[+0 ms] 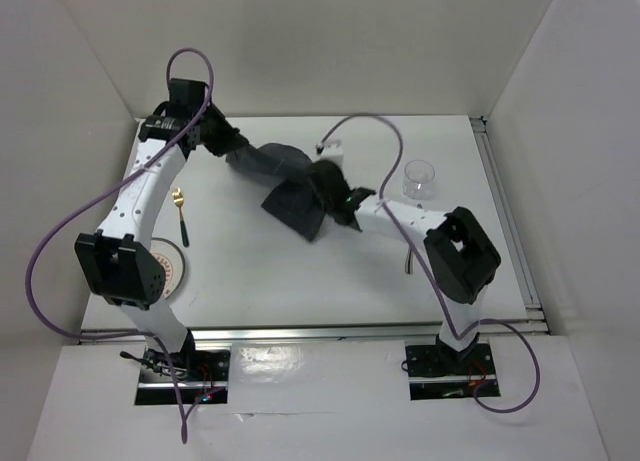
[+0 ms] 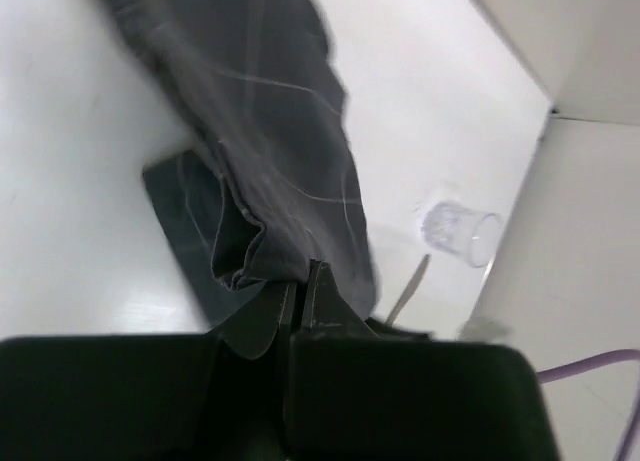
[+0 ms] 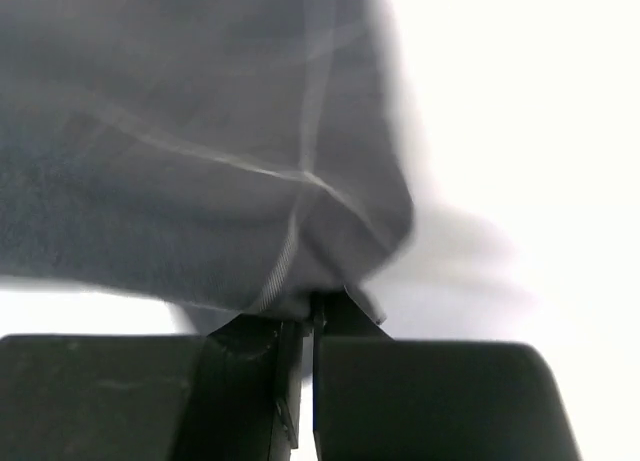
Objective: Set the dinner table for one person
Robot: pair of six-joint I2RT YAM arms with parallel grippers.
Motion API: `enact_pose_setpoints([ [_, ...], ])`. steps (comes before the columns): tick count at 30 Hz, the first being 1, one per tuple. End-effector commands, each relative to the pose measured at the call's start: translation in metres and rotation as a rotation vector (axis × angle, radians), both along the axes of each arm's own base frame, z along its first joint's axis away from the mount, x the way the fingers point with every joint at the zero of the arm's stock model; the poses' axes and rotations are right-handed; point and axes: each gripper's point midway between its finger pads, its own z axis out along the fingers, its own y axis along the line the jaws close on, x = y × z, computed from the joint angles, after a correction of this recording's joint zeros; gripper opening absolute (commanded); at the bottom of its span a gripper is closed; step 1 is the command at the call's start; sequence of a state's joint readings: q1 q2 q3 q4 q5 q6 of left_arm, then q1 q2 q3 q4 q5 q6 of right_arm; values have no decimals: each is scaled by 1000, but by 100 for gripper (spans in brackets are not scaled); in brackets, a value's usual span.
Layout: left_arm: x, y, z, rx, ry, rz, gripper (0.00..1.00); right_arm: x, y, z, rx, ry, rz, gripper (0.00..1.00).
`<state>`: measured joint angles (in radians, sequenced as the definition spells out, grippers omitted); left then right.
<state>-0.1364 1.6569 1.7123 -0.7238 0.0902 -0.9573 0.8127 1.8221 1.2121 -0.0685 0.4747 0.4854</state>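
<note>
A dark grid-lined cloth mat (image 1: 292,193) hangs crumpled between both arms over the middle of the white dinner table (image 1: 300,271). My left gripper (image 1: 238,157) is shut on the mat's far-left end, and in the left wrist view the cloth mat (image 2: 270,131) bunches at the pinched tips of the left gripper (image 2: 300,281). My right gripper (image 1: 322,181) is shut on the mat's right side. Up close in the right wrist view, the cloth mat (image 3: 200,151) fills the picture above the right gripper (image 3: 311,306).
A clear glass (image 1: 420,178) stands at the back right, also seen as the glass (image 2: 455,231) beside a metal knife (image 2: 408,289). A gold-headed utensil (image 1: 180,211) lies at the left. A patterned plate (image 1: 172,273) sits partly under the left arm. Metal rails (image 1: 510,221) edge the table.
</note>
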Motion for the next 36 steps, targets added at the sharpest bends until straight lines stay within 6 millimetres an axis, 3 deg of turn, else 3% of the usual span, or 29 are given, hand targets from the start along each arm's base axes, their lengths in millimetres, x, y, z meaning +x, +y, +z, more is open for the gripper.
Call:
enact_pose_setpoints([
  [1,41,-6,48,-24,-178,-97,0,105,-33,164,-3,-416,21,0],
  [2,50,-1,82,-18,-265,-94,0,121,-38,180,-41,-451,25,0],
  [3,52,1,89,-14,-281,-104,0,136,-45,238,-89,-568,40,0],
  [4,52,2,99,-8,-306,-109,0,141,-48,261,-100,-606,57,0],
  [7,48,14,115,-19,-369,-98,0,131,-53,293,-120,-614,152,0],
  [8,43,13,115,-26,-374,-110,0,123,-54,290,-119,-607,170,0],
  [9,30,19,103,-25,-344,-98,0,105,-66,312,-108,-656,163,0],
  [10,25,24,98,-23,-337,-87,0,91,-58,272,-131,-588,214,0],
  [12,3,28,94,-17,-337,-92,0,68,-63,248,-158,-548,212,0],
  [13,-6,28,61,-9,-272,-98,0,45,-65,220,-163,-495,218,0],
  [14,-15,28,49,-10,-244,-98,0,32,-69,204,-165,-453,208,1],
  [15,-23,29,40,-2,-235,-105,0,18,-76,184,-185,-399,187,9],
  [16,-43,30,17,6,-186,-112,0,-9,-80,158,-150,-333,177,23],
  [17,-52,30,7,5,-166,-112,0,-24,-84,142,-137,-283,164,56],
  [18,-62,30,-3,17,-152,-122,0,-42,-93,122,-151,-214,144,72],
  [19,-78,33,-33,28,-81,-123,0,-59,-101,122,-122,-199,127,80],
  [20,-93,37,-37,52,-78,-112,0,-80,-102,99,-82,-127,89,84],
  [21,-103,39,-49,65,-52,-113,0,-90,-110,91,-77,-96,52,86],
  [22,-120,39,-76,63,9,-115,0,-107,-122,86,-82,-53,27,87],
  [24,-138,40,-91,68,29,-122,0,-121,-132,86,-20,-17,-68,85],
  [25,-148,43,-109,66,73,-114,0,-128,-138,88,6,2,-95,79],
  [28,-157,45,-124,67,110,-98,0,-130,-138,97,39,3,-108,63],
  [29,-161,47,-129,76,129,-91,0,-131,-133,95,43,27,-98,53],
  [30,-161,49,-128,83,121,-84,0,-130,-125,98,64,48,-93,50],
  [31,-165,49,-130,82,143,-85,0,-134,-115,93,89,102,-74,50],
  [32,-167,52,-133,101,153,-80,0,-137,-107,73,59,186,-75,50],
  [34,-171,57,-137,127,175,-75,0,-140,-80,69,167,321,-59,46],
  [36,-173,59,-136,143,174,-76,0,-136,-56,52,206,426,-44,45],
])
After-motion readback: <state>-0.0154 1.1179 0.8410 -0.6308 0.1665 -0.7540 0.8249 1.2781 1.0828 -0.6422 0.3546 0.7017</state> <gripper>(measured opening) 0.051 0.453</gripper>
